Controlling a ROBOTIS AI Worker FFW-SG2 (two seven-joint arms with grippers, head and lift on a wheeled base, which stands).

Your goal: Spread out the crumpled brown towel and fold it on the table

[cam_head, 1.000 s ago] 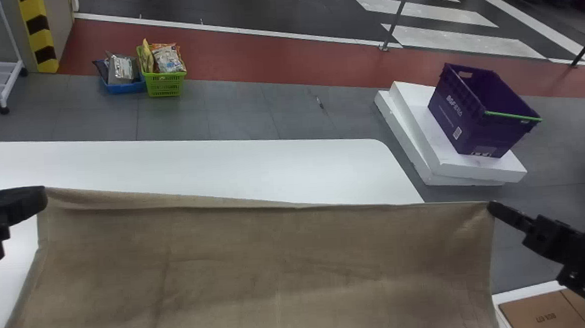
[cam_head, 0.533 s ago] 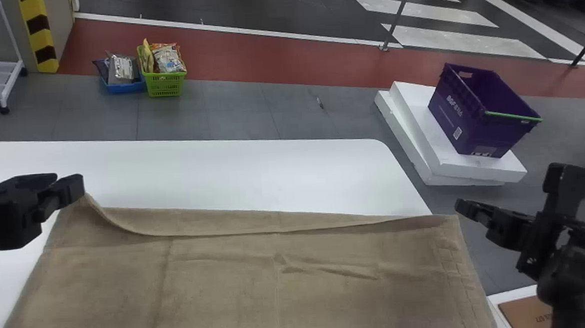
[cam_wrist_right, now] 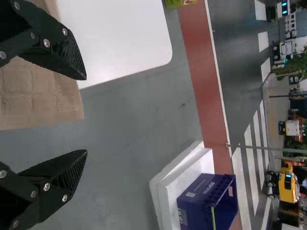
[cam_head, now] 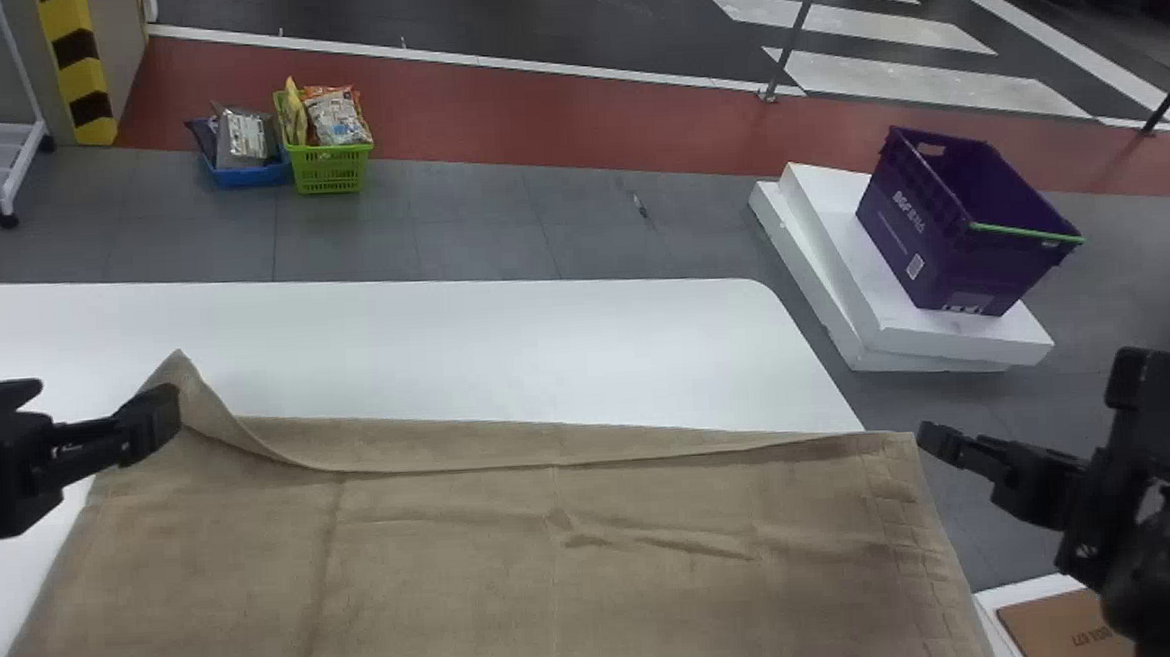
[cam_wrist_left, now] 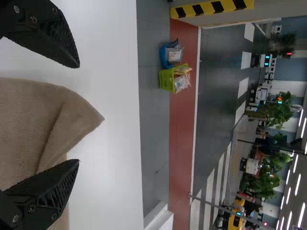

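- Spreading looked to be the step in hand, nearly finished — the folding proper seemed yet to begin.
- The brown, soft-pile rectangular towel [cam_head: 438, 577] lay mostly flat over the smooth white bench [cam_head: 506, 353], its far edge curled back, its far left corner peaked, its right side reaching past the bench's edge.
- The left gripper [cam_wrist_left: 78, 113] had its flat black fingers parted wide at that peaked corner, pinching nothing.
- The right gripper [cam_wrist_right: 86, 115], fingers wide and holding nothing, hung just beside the far right corner.
- The next move called for clearing the cloth without snagging the peak — then smoothing the curl and taking matching corners.
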